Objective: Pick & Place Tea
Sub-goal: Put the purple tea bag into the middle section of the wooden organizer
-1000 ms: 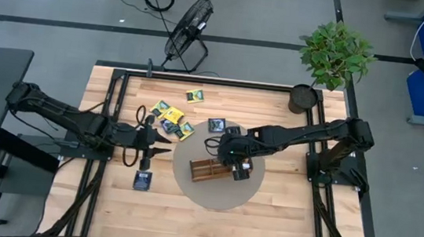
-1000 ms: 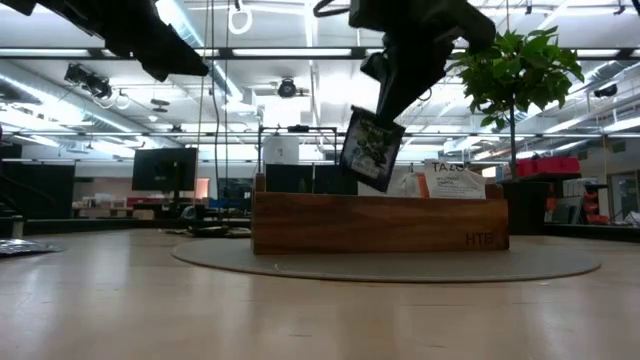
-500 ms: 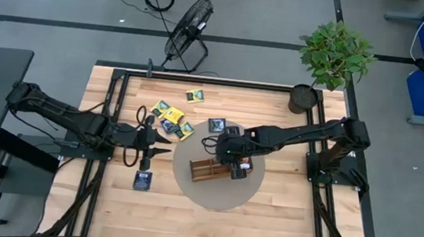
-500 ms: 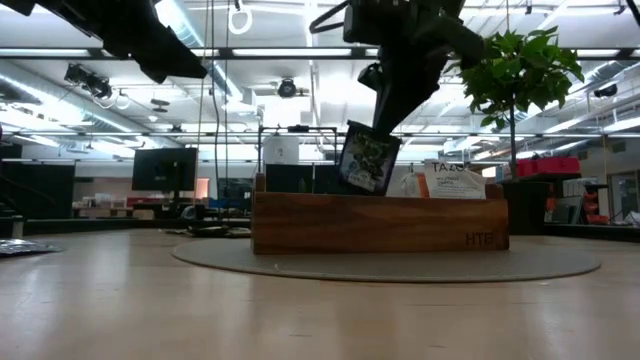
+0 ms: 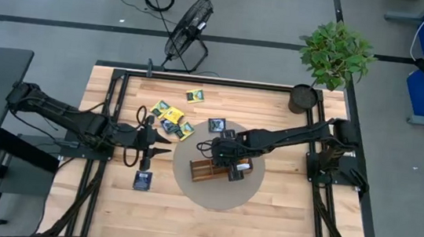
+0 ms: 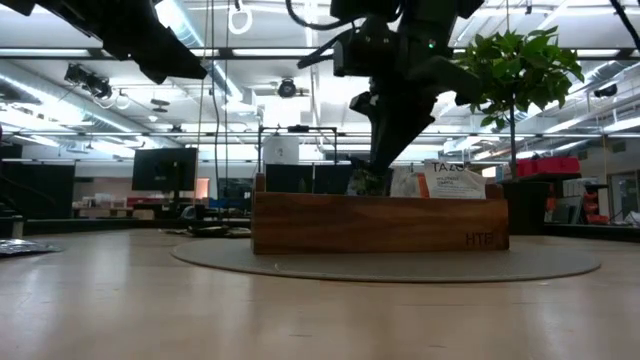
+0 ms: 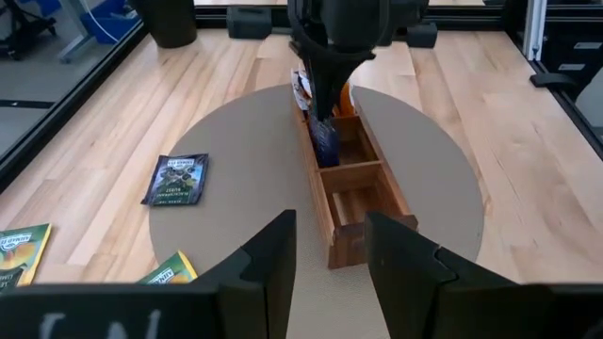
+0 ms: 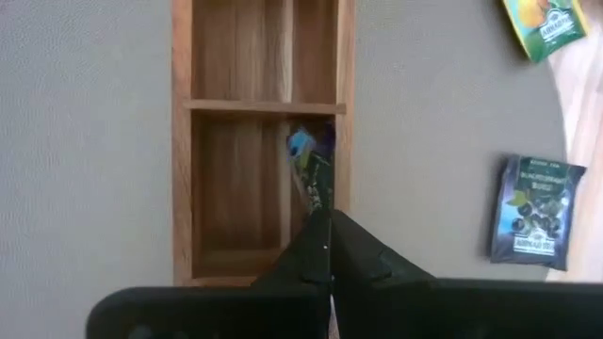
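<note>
Right pincer (image 8: 330, 226) pinching dark tea sachet (image 8: 309, 168) inside tray (image 8: 181, 169) middle compartment.

The high camera hangs well above and looks straight down, taking in the whole worktop (image 5: 108, 202) with floor around it. The low camera sits at worktop height, looking level across the wooden tray (image 6: 380, 223) into the room behind. The left wrist camera looks from farther off along the worktop, down at a slant onto the same tray (image 7: 350, 184). The right wrist camera is close above the tray (image 8: 259, 141), facing straight down. All four views share the tray.
</note>
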You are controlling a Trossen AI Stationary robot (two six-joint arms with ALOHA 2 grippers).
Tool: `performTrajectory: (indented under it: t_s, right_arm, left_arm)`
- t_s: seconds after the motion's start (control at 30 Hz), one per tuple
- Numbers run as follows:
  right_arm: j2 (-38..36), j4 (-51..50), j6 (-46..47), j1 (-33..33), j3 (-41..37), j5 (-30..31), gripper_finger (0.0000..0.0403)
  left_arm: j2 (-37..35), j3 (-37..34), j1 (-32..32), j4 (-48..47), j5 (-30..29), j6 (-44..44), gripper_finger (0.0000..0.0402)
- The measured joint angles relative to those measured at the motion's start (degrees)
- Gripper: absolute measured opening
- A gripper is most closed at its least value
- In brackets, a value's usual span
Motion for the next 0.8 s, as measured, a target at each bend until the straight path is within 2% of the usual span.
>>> performTrajectory:
  t_s: [0.63,0.8]
  right_arm:
    - [-0.63,-1.43,3.50,-0.36,1.31,-0.03,0.0002]
    - [-0.63,-2.01,3.59,-0.36,1.54,-1.24,0.0005]
  left_arm:
    - [0.02,-0.01,0.02,0.05,0.00,-0.28,0.0131]
    - [0.04,-2.27,0.02,0.87,0.00,-1.23,0.0131]
